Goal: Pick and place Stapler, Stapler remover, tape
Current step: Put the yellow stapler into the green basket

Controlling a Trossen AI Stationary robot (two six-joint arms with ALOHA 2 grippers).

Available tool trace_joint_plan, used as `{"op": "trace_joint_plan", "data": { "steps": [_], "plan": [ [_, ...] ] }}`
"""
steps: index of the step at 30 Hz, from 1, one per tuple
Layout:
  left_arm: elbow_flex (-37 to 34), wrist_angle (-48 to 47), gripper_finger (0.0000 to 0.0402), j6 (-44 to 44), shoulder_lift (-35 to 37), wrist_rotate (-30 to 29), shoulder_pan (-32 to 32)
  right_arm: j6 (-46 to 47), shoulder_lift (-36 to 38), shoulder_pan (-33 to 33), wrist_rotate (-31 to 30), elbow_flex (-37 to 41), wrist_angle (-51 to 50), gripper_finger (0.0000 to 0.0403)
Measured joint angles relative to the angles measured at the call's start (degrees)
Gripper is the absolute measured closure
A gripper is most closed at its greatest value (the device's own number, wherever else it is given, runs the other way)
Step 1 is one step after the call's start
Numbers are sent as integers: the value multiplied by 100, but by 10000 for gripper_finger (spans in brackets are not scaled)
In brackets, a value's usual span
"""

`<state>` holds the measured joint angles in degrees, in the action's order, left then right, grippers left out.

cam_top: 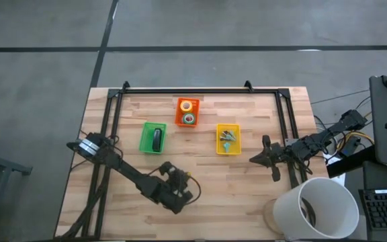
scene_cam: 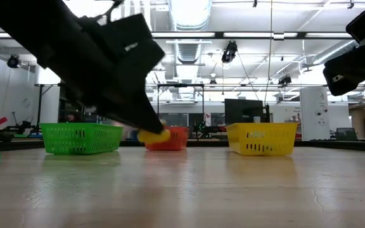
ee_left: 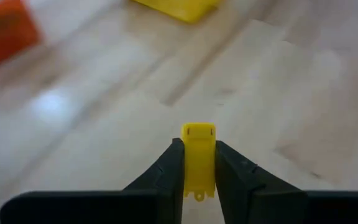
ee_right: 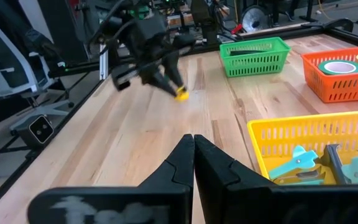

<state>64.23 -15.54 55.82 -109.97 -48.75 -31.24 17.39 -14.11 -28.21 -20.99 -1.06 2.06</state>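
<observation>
Pinched between my left end effector (ee_left: 199,163)'s two dark, wedge-shaped fingers is a small yellow plastic piece (ee_left: 199,158), flat-faced and squared at its top, with two tiny slots near that edge; what it is exactly I cannot tell. In the low view it hangs just above the pale wood-grain bench (cam_top: 200,175), near the front middle. Farther back stand three perforated plastic baskets in a loose row: the green basket (cam_top: 154,138) holds the stapler (cam_top: 157,138), a small black oblong bar; the orange basket (cam_top: 187,112), behind and between the others, holds the tape (ee_right: 337,66), ring-shaped rolls with pale centres; the yellow basket (cam_top: 228,139) carries teal and dark claw-like pieces (ee_right: 297,160). My right end effector (ee_right: 194,163) waits by the right edge of the bench, its fingers pressed together with nothing between them. A wide white cylindrical bucket (cam_top: 318,208) stands at the front right corner.
</observation>
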Motion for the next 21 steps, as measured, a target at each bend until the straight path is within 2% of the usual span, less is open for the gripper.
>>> {"op": "trace_joint_plan", "data": {
  "steps": [7, 14, 21],
  "plan": [
    [-4, -1694, 323, 865, 612, -555, 2, 0, 6, 0, 0, -2, -1, 394],
    [-103, -3756, 328, 2138, 1277, -992, 26, 0, 2, 0, 0, -2, -3, 394],
    [-537, -5056, 323, 3520, 1957, -1090, 126, 0, 2, 0, 0, -2, -2, 394]
  ]
}}
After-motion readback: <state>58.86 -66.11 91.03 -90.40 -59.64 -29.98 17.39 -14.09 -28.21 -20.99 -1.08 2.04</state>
